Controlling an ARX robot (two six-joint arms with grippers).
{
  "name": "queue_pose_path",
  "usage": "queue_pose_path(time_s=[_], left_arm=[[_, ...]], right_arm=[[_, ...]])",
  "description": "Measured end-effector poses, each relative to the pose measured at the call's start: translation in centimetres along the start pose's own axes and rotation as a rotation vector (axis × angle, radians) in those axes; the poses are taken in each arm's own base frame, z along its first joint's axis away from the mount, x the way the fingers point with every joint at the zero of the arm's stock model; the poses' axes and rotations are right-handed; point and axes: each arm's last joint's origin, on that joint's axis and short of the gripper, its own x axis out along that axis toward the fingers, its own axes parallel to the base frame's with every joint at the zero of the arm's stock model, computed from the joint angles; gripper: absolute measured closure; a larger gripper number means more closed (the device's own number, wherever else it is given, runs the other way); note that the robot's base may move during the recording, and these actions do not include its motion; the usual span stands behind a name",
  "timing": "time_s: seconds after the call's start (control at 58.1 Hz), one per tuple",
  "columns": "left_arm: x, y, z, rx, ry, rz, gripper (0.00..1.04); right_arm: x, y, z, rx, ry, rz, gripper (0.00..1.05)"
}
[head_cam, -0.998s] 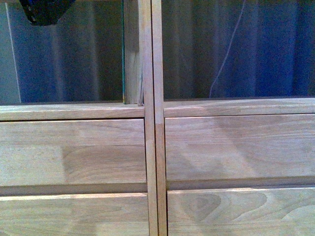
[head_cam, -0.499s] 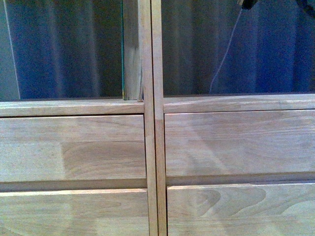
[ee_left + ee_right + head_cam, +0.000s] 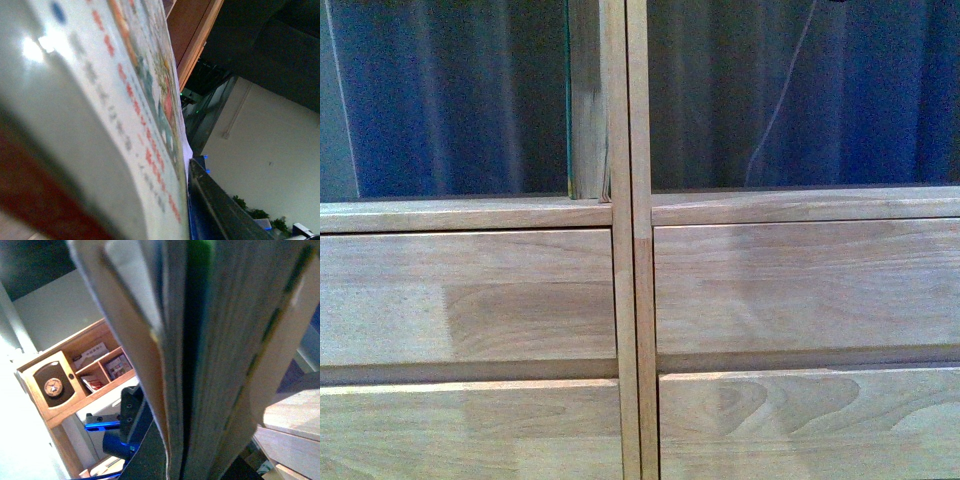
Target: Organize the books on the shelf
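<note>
Front view: the shelf [image 3: 630, 215] fills the frame. There are two open compartments [image 3: 450, 100] above and four drawer fronts [image 3: 470, 295] below, two per column. One pale cable [image 3: 775, 110] hangs behind the right compartment. No arm shows clearly here, but at least one book stands upright at the right end of the left compartment.

Left wrist view: one white book [image 3: 100, 115] with red and dark characters lies hard against the lens. A dark bar beside it is probably part of the left gripper [image 3: 215, 205] — whether it clamps the book I cannot tell.

Right wrist view: one thick book [image 3: 210, 365] of pale pages with a green-teal strip stands edge-on, near the shelf's wood. The right gripper [image 3: 131, 426] shows only as a black-and-blue body, so its grip is not readable. One darker cabinet [image 3: 60, 385] stands far behind.

Risk, as I judge it: both books crowd their cameras, so an edge could catch the divider or ledge — the thin paperback may buckle or slip.
</note>
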Motion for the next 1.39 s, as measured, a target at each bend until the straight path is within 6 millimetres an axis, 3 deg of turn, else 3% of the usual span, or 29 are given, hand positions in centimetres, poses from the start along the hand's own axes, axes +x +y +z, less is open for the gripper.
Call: queue_pose_path(time_s=[0.086, 0.258, 0.43, 0.55, 0.654, 0.843, 0.998, 1.239, 1.393], left_arm=[[0.0, -0.1, -0.1, 0.007, -0.007, -0.008, 0.97], [-0.2, -0.3, -0.3, -0.009, -0.001, -0.035, 0.97], [-1.2, -0.5, 0.2, 0.016, -0.017, -0.02, 0.97], [-3.3, -0.9, 1.3, 0.077, -0.044, 0.092, 0.97], [-4.6, -0.9, 2.0, 0.161, -0.047, 0.211, 0.97], [-7.4, 0.7, 2.8, 0.39, -0.03, 0.477, 0.97], [-9.3, 2.7, 3.1, 0.633, 0.001, 0.668, 0.97], [-10.3, 5.4, 4.0, 0.892, 0.117, 0.788, 0.97], [-9.8, 7.3, 4.6, 0.953, 0.18, 0.827, 0.97]], right_arm=[[-0.2, 0.0, -0.1, 0.02, -0.001, 0.002, 0.97], [0.0, 0.1, -0.5, 0.038, -0.003, 0.011, 0.64], [-0.4, -0.3, -0.5, 0.042, -0.014, -0.02, 0.41], [-2.0, -1.0, 0.4, 0.013, -0.034, -0.098, 0.18], [-3.5, -1.4, 1.8, -0.033, -0.064, -0.182, 0.06], [-5.8, -1.8, 4.6, -0.252, -0.098, -0.496, 0.07], [-6.8, -1.6, 4.8, -0.571, 0.003, -0.773, 0.07], [-7.2, 1.4, 3.8, -1.126, 0.18, -0.785, 0.07], [-7.5, 2.9, 2.4, -1.269, 0.224, -0.738, 0.07]])
